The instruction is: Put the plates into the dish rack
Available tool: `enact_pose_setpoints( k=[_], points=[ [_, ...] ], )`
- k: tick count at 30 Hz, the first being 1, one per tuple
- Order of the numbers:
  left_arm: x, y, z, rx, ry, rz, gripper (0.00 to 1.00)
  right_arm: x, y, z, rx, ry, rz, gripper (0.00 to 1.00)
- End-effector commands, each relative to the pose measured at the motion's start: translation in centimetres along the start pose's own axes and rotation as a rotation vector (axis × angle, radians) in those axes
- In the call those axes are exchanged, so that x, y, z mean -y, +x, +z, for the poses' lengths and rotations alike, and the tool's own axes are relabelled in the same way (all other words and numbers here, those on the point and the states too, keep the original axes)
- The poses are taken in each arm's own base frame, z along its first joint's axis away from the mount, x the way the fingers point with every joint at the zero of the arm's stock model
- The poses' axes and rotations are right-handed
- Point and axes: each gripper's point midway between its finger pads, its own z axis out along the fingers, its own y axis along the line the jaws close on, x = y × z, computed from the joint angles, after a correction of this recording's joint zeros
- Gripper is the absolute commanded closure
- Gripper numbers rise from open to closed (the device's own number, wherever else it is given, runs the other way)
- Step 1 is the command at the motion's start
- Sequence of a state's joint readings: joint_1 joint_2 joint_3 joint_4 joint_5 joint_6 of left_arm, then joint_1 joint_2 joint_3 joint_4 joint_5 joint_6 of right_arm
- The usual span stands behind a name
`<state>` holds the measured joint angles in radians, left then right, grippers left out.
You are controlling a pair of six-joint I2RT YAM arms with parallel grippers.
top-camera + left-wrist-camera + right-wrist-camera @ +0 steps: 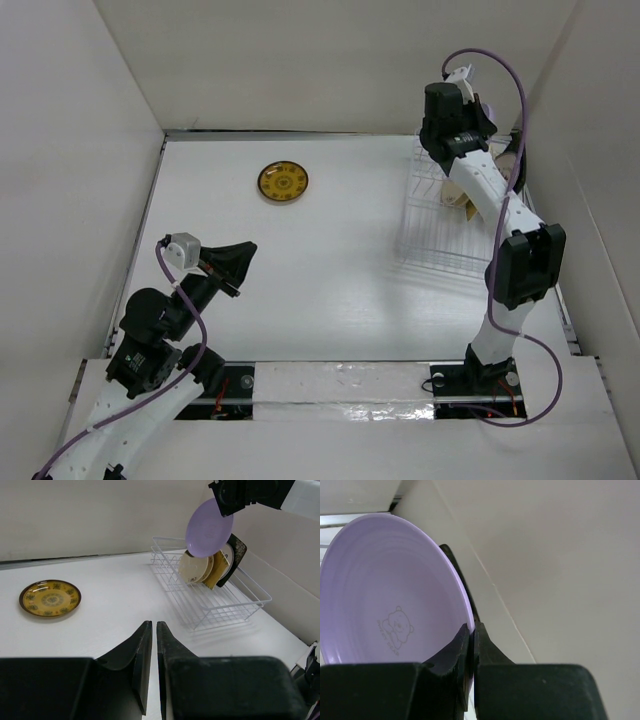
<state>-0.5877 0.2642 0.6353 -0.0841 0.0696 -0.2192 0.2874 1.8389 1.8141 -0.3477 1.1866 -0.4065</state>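
Note:
My right gripper is shut on the rim of the lavender plate. It holds the plate upright in the air above the white wire dish rack, as the left wrist view shows. Several plates stand on edge in the far end of the rack. The brown-and-yellow plate lies flat on the table at the back centre and also shows in the left wrist view. My left gripper is shut and empty, hovering high at the near left.
White walls enclose the table on the left, back and right. The rack stands close to the right wall. A dark plate leans at the rack's right side.

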Motion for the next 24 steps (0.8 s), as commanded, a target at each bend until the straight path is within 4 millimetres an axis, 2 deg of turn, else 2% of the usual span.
enact_pose_setpoints(
  k=[1, 10, 14, 19, 22, 24],
  points=[
    [0.8, -2.3, -0.2, 0.077, 0.026, 0.0, 0.93, 2.3, -0.6, 0.1, -0.006, 0.089, 0.027, 1.0],
    [0.7, -2.1, 0.0, 0.07, 0.021, -0.001, 0.93, -2.5, 1.2, 1.5, -0.041, 0.062, -0.069, 1.0],
    [0.5, -2.0, 0.0, 0.066, 0.015, -0.001, 0.93, -3.2, 1.6, 2.2, -0.054, 0.067, -0.088, 1.0],
    [0.6, -1.8, 0.2, 0.06, 0.02, -0.001, 0.93, -2.0, 1.3, 2.4, -0.052, 0.089, -0.078, 1.0],
    [0.6, -1.7, 0.3, 0.055, 0.02, -0.001, 0.93, -0.4, 0.6, 2.0, -0.042, 0.115, -0.049, 1.0],
    [0.6, -1.6, 0.4, 0.051, 0.021, -0.001, 0.93, 1.4, -0.1, 1.9, -0.032, 0.13, -0.027, 1.0]
  ],
)
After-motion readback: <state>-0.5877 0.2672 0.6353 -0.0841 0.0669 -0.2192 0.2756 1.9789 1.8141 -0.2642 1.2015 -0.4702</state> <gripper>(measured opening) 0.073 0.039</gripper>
